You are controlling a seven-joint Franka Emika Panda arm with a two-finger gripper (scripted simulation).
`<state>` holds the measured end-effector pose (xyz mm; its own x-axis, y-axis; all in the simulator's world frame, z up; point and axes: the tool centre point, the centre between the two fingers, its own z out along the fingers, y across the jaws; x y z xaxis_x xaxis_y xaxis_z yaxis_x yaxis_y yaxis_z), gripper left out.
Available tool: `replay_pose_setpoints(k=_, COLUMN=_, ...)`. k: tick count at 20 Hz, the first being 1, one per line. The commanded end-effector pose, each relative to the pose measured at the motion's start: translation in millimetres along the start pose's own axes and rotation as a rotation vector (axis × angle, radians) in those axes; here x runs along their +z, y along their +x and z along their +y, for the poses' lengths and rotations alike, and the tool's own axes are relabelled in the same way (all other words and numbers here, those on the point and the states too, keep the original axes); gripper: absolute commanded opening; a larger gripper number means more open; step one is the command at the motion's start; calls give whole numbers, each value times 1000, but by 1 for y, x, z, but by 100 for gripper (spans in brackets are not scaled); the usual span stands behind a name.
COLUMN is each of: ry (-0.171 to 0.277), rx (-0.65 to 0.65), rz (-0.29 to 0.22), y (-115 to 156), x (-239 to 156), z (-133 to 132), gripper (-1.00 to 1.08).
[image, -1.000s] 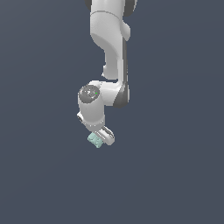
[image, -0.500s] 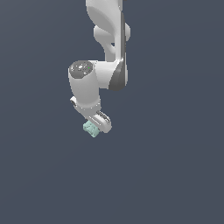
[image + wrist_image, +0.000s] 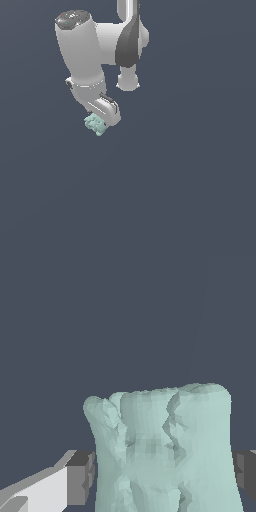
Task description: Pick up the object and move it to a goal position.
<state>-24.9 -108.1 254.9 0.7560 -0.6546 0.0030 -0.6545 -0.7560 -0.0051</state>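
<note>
The object [image 3: 96, 124] is a small pale mint-green lumpy block. It sits at the tip of my white gripper [image 3: 100, 121] in the exterior view, held up off the dark grey floor. In the wrist view the object [image 3: 160, 451] fills the middle, clamped between the two grey finger pads [image 3: 80, 478], one on each side. The gripper is shut on the object. The white arm rises above it toward the top of the exterior view.
The plain dark grey floor [image 3: 190, 190] surrounds the arm on all sides. No other objects, containers or goal marker show in either view.
The arm has swung toward the exterior view's left and upward, carrying the object with it. The hand has moved closer to the exterior camera, so it now looks larger. The grip has not changed.
</note>
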Motion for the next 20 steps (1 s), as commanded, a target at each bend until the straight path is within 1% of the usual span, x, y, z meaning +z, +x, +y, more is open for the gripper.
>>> replay_pose_setpoints(k=1, ry=-1, rx=0, rz=-1, y=-3, x=-25, z=9, gripper=-100)
replay_pose_setpoints(k=6, ry=-3, rx=0, rz=-2, y=-6, x=-66, z=21, gripper=-100)
replay_pose_setpoints(k=11, ry=-5, rx=0, rz=-3, y=-7, x=-93, z=29, gripper=-100)
replay_pose_setpoints(k=15, ry=-5, rx=0, rz=-3, y=-8, x=-105, z=32, gripper=-100)
replay_pose_setpoints(k=20, ry=-5, rx=-1, rz=-3, y=-7, x=-106, z=32, gripper=-100)
